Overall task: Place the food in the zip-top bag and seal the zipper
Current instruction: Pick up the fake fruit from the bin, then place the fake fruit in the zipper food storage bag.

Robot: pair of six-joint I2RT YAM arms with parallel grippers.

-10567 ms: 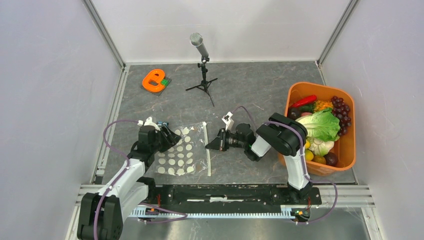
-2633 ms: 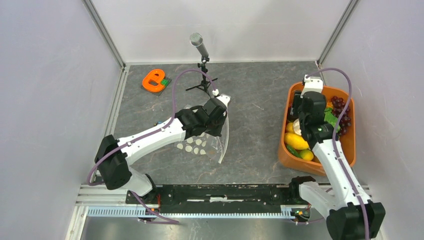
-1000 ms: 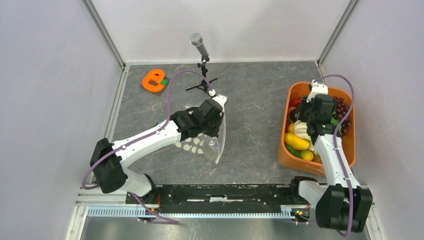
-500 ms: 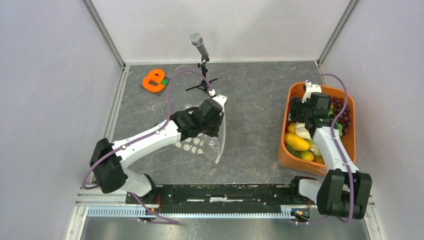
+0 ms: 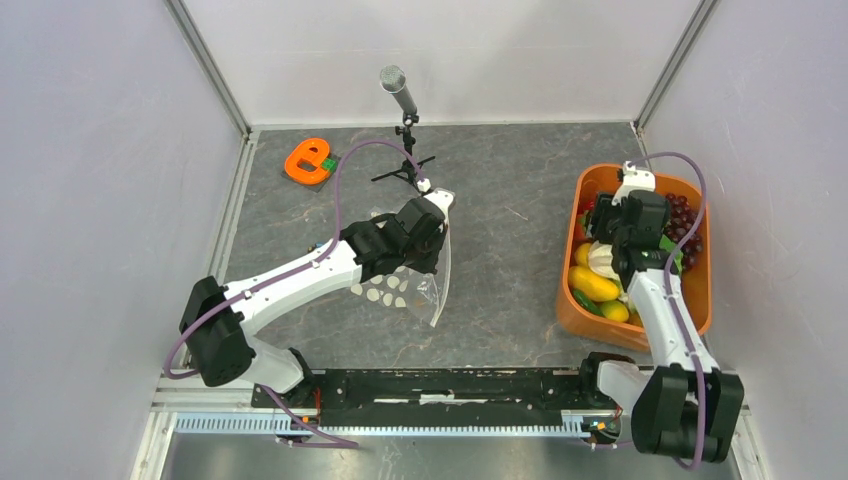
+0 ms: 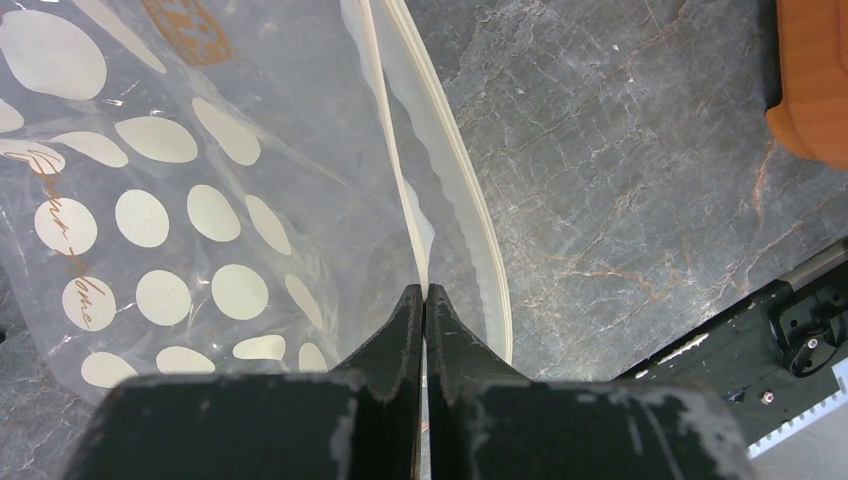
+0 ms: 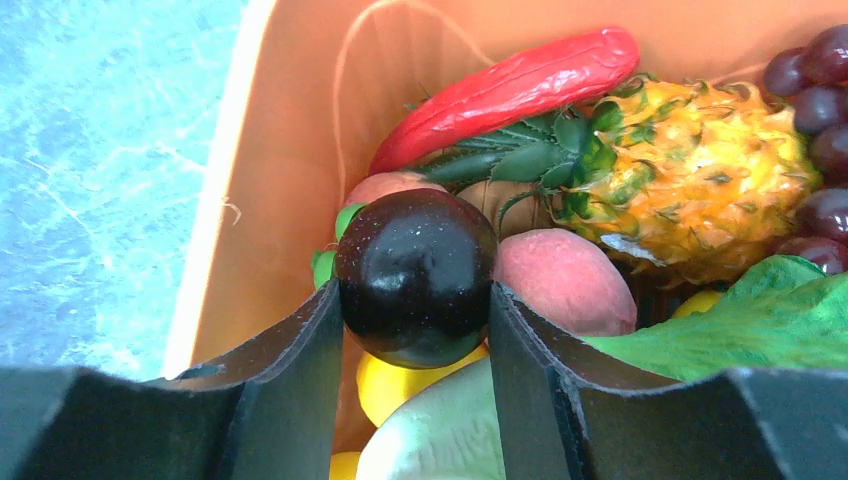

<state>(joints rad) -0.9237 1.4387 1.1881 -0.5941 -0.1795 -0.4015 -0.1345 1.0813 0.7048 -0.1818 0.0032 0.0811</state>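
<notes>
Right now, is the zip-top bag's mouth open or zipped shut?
Open. In the left wrist view the two strips of the zipper bow apart; the left gripper pinches just one.

Left wrist view: thin tan cursive lettering runs across the white dots of the zip-top bag. It lies sideways and creased; the lower word looks like "home", the rest is not legible. At the top edge of the same bag sits a tan-orange printed patch with pale characters, cut off by the frame and unreadable. Top and right wrist views: no text, numbers or labels legible.
</notes>
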